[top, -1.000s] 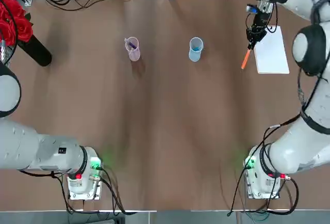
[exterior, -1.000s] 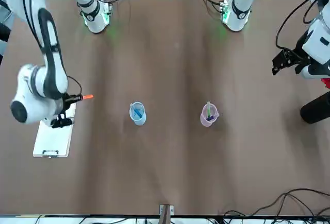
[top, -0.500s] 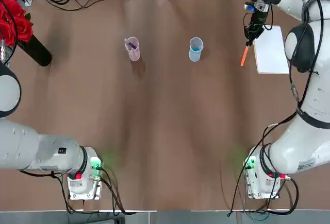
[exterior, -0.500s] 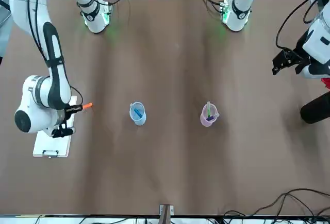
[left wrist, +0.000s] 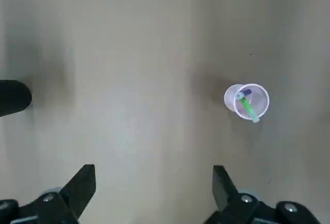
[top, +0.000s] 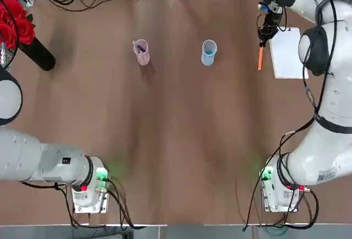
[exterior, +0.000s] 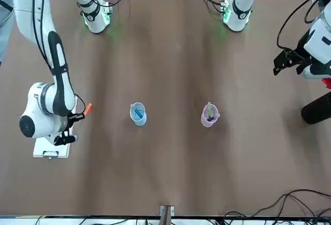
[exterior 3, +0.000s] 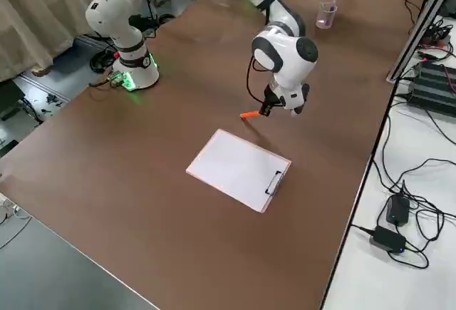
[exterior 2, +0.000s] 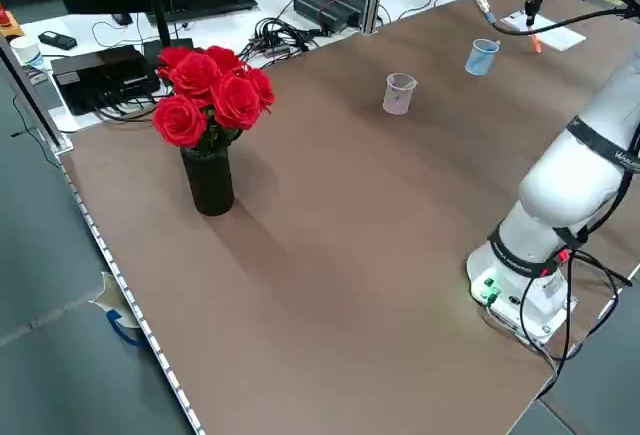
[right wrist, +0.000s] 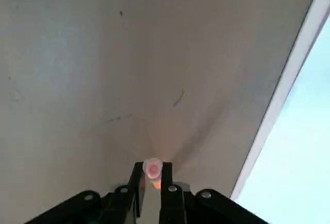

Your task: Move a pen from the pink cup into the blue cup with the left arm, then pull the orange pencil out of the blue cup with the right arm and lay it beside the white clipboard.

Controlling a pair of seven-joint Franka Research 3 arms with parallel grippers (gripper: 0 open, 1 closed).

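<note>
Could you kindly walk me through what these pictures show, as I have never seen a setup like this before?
Two white robot arms sit side by side at a brown table, filmed from overhead, from across the table, from both sides, and from a camera on each wrist. On the table stand a pink cup holding pens, a blue cup with a blue pen in it, a vase of red roses and a white clipboard. The right end effector is shut on an orange pencil, holding it just beside the clipboard. The left end effector hangs open over the table, away from the cups, and holds nothing.
</note>
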